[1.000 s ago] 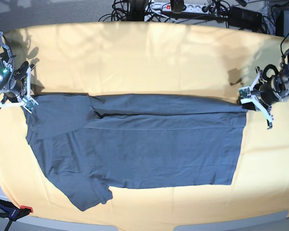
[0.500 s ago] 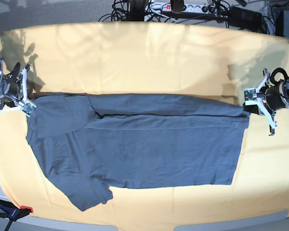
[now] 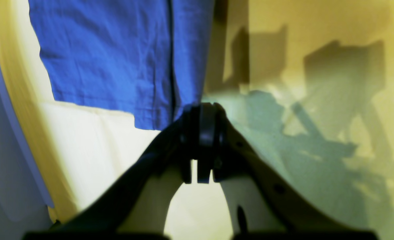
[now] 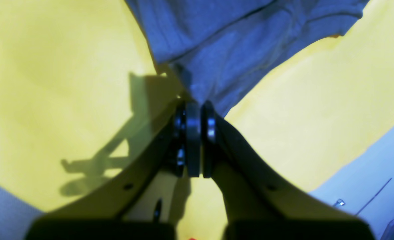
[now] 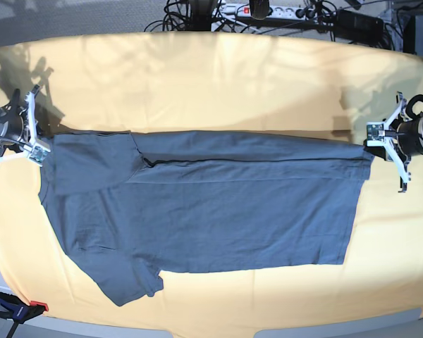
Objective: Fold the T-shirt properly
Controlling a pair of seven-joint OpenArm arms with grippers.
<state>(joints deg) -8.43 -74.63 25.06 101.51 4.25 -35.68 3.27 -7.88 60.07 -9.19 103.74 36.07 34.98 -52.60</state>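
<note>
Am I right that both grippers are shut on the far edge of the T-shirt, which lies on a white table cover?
Not quite: the table cover is yellow, not white, as the base view shows. The rest holds: the left gripper and the right gripper are each shut on a far corner of the T-shirt.

A: Where does the T-shirt [image 5: 204,204] lie?
B: Across the middle of the surface [image 5: 211,84], lengthwise.

A: The grippers?
B: Right gripper [image 5: 37,144] at the base view's left corner, left gripper [image 5: 372,144] opposite.
</note>
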